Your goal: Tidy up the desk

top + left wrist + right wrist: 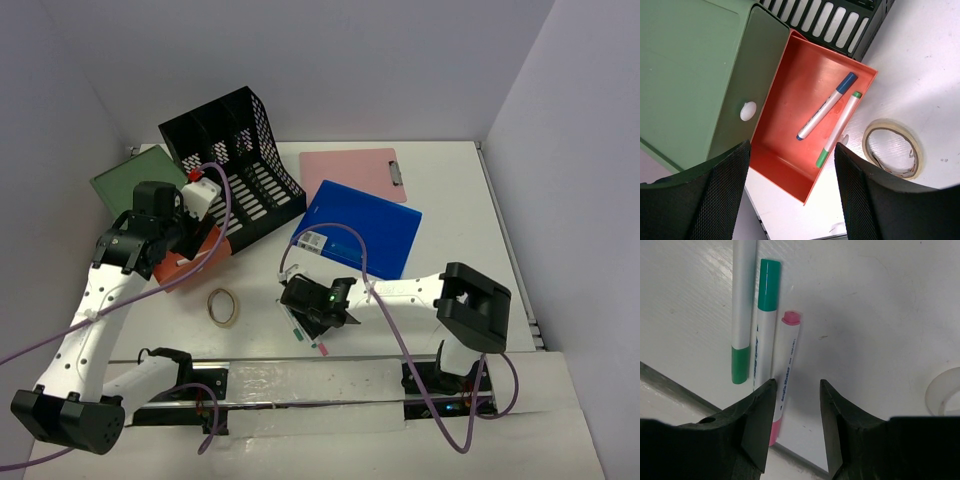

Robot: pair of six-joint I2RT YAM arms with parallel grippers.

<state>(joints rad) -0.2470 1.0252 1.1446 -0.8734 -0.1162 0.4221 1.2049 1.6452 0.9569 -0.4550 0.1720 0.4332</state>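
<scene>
On the desk (450,180), 3 markers (766,340) beneath right pincer (796,392), jaws apart.

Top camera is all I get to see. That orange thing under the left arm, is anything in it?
Observer: Yes. It is an orange tray, and it holds a blue-capped marker and a green-capped marker, side by side.
Visitor: Is the left pincer holding one of them?
Observer: No. The left pincer hangs open over the tray with nothing in it.
Visitor: And what is the right one busy with?
Observer: The right pincer is open and straddles a pink marker that lies on the desk.
</scene>
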